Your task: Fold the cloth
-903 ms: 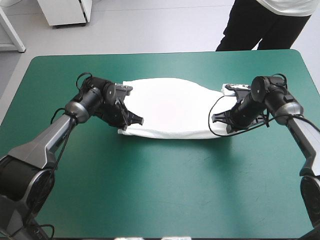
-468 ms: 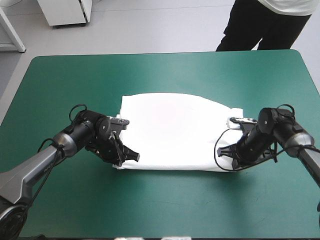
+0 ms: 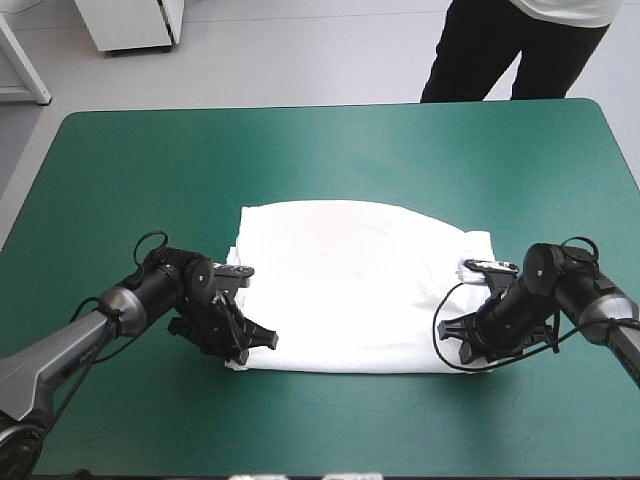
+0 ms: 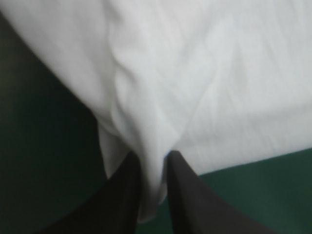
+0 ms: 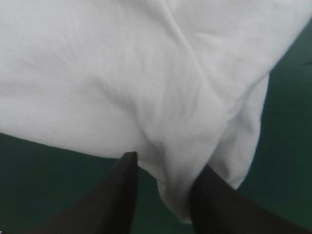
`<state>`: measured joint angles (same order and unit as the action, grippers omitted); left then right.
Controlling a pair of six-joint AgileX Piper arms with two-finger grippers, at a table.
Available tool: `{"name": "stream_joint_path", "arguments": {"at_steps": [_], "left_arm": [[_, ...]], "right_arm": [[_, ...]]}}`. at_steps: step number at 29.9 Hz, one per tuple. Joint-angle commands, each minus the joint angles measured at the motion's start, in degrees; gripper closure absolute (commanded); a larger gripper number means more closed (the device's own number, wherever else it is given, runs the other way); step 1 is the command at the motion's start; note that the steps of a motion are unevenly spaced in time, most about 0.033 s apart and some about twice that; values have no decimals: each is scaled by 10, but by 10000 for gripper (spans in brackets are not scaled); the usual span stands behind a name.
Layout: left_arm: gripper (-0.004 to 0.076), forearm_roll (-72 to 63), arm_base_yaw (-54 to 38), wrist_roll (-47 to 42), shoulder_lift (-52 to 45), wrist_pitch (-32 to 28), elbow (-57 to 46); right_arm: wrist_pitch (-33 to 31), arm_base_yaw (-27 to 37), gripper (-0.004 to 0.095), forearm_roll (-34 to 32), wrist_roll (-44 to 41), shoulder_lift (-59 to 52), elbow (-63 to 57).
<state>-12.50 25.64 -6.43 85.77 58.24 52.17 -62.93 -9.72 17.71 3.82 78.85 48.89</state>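
White fabric fills the space ahead of both sets of jaws: the T-shirt (image 3: 350, 285) lies spread on the teal-green cover (image 3: 150, 160), well in from every table edge. We see the left gripper (image 4: 153, 157) opening on a bunched fold at the shirt's near left corner. The right gripper (image 5: 166, 163) is opening likewise on the near right corner, with cloth pulled down between its jaws.

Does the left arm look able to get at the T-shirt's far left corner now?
Probably, but not at once: the left gripper is opening on the T-shirt at its near left corner and must finish letting go first. The far left corner lies bare, nothing over it.
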Motion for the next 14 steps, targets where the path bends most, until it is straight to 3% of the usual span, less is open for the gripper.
{"name": "stream_joint_path", "arguments": {"at_steps": [1, 4, 9, 14], "left_arm": [[391, -33, 6, 14, -21, 20, 17], [279, -31, 6, 14, -23, 51, 36], [270, 20, 4, -3, -63, 83, 106], [275, 97, 4, -32, -106, 111, 177]], "right_arm": [[-9, 3, 289, 31, 10, -16, 12], [-24, 3, 270, 39, 12, -18, 17], [-51, 3, 349, 18, 4, -49, 73], [-86, 3, 359, -41, -32, -90, 166]]}}
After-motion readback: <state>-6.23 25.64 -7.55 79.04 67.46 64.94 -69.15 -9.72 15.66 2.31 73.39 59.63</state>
